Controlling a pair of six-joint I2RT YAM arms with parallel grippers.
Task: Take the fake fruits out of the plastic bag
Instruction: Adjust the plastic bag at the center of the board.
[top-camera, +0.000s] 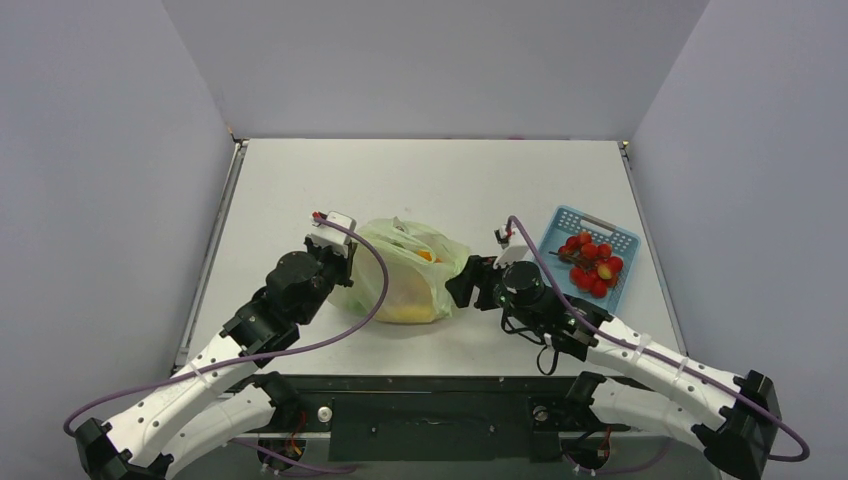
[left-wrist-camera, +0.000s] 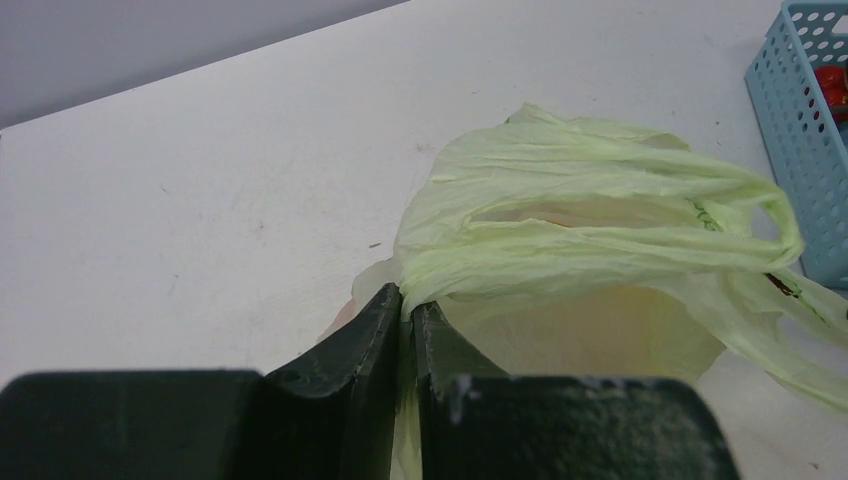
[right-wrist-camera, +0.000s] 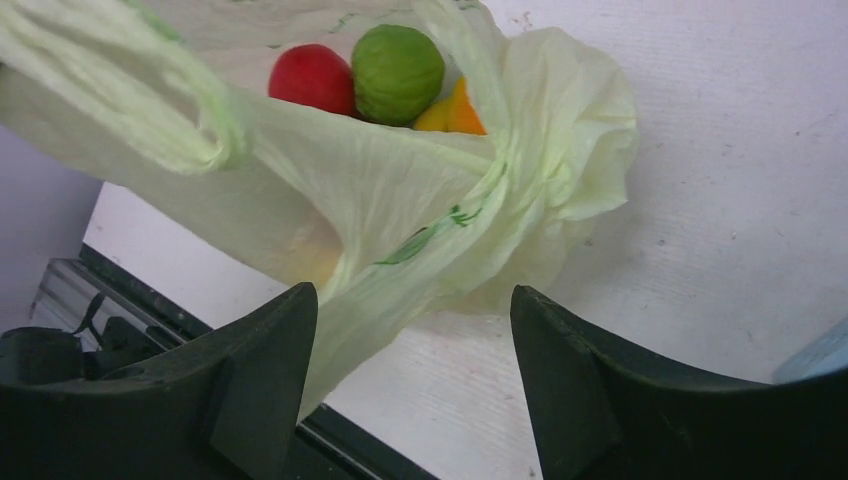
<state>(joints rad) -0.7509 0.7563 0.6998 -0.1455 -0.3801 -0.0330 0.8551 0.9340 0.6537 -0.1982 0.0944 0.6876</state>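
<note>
The pale yellow-green plastic bag (top-camera: 405, 272) lies crumpled at the table's middle, its mouth facing the right arm. Inside it, the right wrist view shows fake fruits: a red one (right-wrist-camera: 312, 78), a green one (right-wrist-camera: 397, 73) and an orange-yellow piece (right-wrist-camera: 455, 112). My left gripper (left-wrist-camera: 408, 302) is shut on a fold of the bag's (left-wrist-camera: 590, 215) left edge. My right gripper (right-wrist-camera: 412, 300) stands open at the bag's (right-wrist-camera: 400, 200) right side, with a strip of film draped against its left finger (right-wrist-camera: 265, 350) and nothing pinched.
A blue lattice basket (top-camera: 580, 214) stands right of the bag and holds several red fruits (top-camera: 592, 262) and a yellow one. Its corner (left-wrist-camera: 800, 130) shows in the left wrist view. The table's near edge (right-wrist-camera: 150, 290) runs some way from the right gripper.
</note>
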